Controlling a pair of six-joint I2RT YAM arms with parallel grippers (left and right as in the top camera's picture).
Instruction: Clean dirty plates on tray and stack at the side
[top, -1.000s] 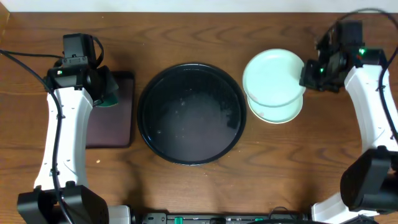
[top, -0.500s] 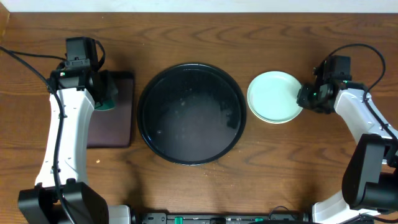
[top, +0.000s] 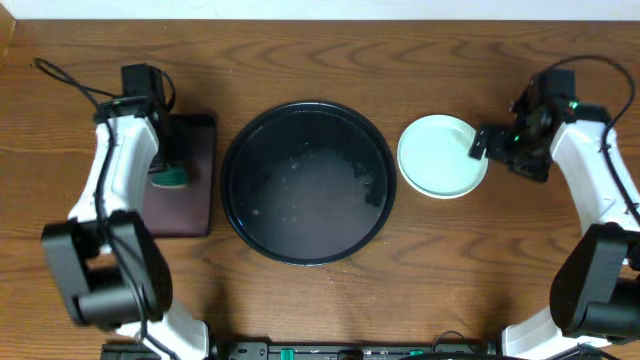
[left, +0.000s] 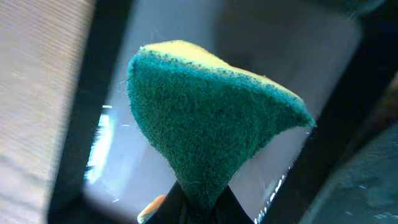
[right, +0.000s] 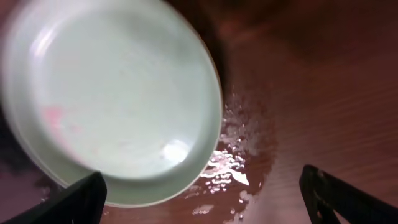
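The round black tray (top: 308, 182) lies mid-table, wet, with no plate on it. To its right the pale aqua plates (top: 440, 156) rest stacked on the wood. The top plate (right: 112, 93) fills the upper left of the right wrist view. My right gripper (top: 479, 143) hovers at the stack's right rim, open; its fingers (right: 78, 200) stand wide apart and hold nothing. My left gripper (top: 170, 178) is shut on a green and yellow sponge (left: 211, 118) above the rectangular black tray (top: 182, 200).
Water droplets (right: 239, 158) lie on the wood beside the plate stack. The rectangular tray sits just left of the round tray. Bare wood runs along the front and back of the table.
My right gripper has set the top plate down on the stack and opened. The left arm has shifted the sponge toward me over the rectangular tray.
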